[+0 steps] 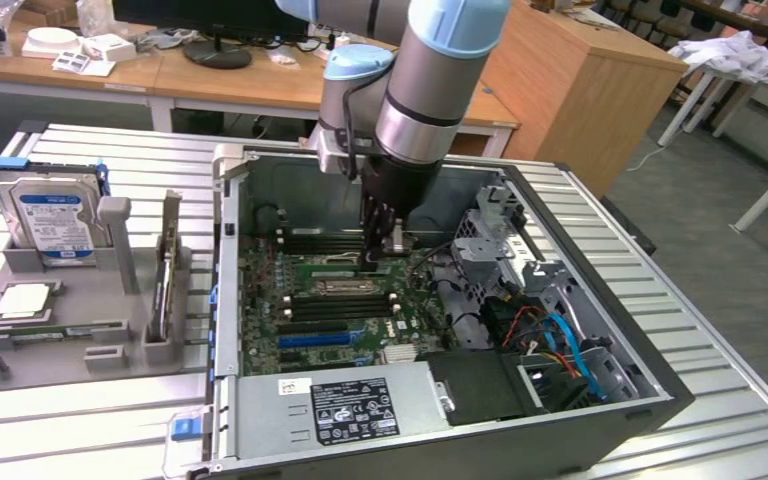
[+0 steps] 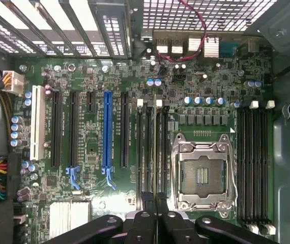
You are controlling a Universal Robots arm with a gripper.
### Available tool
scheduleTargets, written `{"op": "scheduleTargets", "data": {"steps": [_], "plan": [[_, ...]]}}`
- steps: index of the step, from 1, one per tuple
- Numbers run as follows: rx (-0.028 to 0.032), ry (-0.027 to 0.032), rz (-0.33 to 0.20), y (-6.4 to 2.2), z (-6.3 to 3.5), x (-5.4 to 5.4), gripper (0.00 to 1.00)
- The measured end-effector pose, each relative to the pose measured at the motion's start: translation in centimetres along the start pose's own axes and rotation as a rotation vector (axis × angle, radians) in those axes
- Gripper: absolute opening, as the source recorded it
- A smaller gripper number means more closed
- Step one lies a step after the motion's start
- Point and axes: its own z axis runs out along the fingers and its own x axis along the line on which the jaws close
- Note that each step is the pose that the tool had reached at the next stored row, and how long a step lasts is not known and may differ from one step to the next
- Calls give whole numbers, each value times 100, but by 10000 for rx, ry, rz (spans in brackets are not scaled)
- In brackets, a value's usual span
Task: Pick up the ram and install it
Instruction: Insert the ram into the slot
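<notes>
In the wrist view my gripper (image 2: 154, 201) is shut, its two black fingertips pressed together. A thin green edge, the ram (image 2: 153, 147) seen edge-on, runs out from between them over the bank of black memory slots (image 2: 144, 147) beside the CPU socket (image 2: 201, 173). I cannot tell whether it touches a slot. In the exterior view the gripper (image 1: 391, 245) hangs straight down inside the open computer case (image 1: 624, 340), just above the motherboard (image 1: 307, 330); the ram shows there as a green strip at the fingertips.
A second bank of memory slots (image 2: 257, 162) lies beyond the socket. Cables (image 1: 558, 340) and a drive cage (image 1: 491, 235) crowd the case toward the exterior view's right. The power supply (image 1: 344, 405) sits in front. A grey fixture (image 1: 37, 345) holds a hard drive (image 1: 53, 225).
</notes>
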Motion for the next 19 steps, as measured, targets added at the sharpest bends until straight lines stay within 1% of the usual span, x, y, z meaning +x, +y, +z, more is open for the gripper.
{"op": "scheduleTargets", "data": {"steps": [2, 3, 8, 19], "plan": [[103, 4, -75, 0, 0, 0, 12], [134, 7, -104, 0, 0, 0, 12], [138, 9, -110, 1, -2, 3, 12], [143, 1, 69, 1, -3, 85, 12]]}}
